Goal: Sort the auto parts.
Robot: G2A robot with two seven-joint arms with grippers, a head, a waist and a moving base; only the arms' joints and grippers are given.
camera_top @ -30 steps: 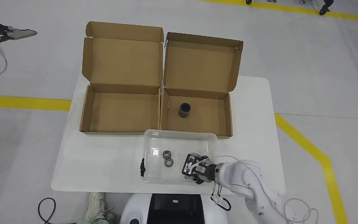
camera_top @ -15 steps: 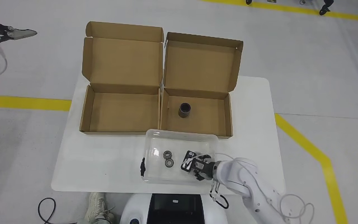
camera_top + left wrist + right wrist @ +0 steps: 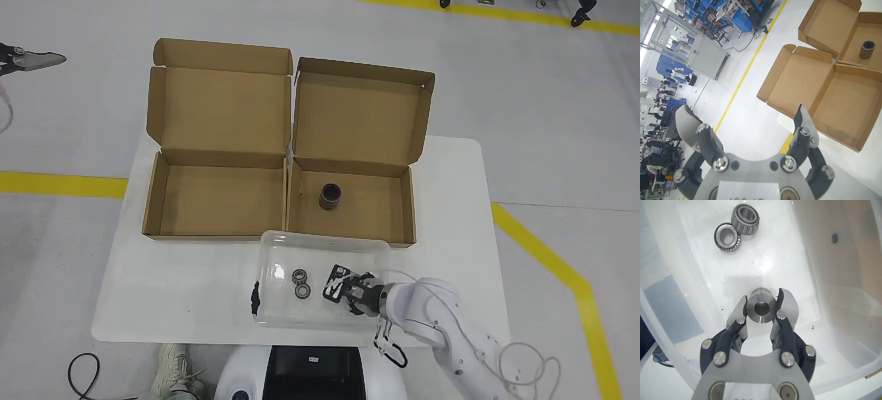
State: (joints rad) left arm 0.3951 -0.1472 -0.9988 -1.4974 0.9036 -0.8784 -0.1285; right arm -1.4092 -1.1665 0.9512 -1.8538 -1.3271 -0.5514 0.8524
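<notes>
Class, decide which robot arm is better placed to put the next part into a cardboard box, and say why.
Right. The right gripper is shut on a metal sleeve inside the clear bin, ready to lift. The left gripper is open and empty, off beside the boxes, away from the bin.

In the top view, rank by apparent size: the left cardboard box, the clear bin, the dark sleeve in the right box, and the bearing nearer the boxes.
1. left cardboard box
2. clear bin
3. dark sleeve
4. bearing, clearly smaller; that pair is not close.
</notes>
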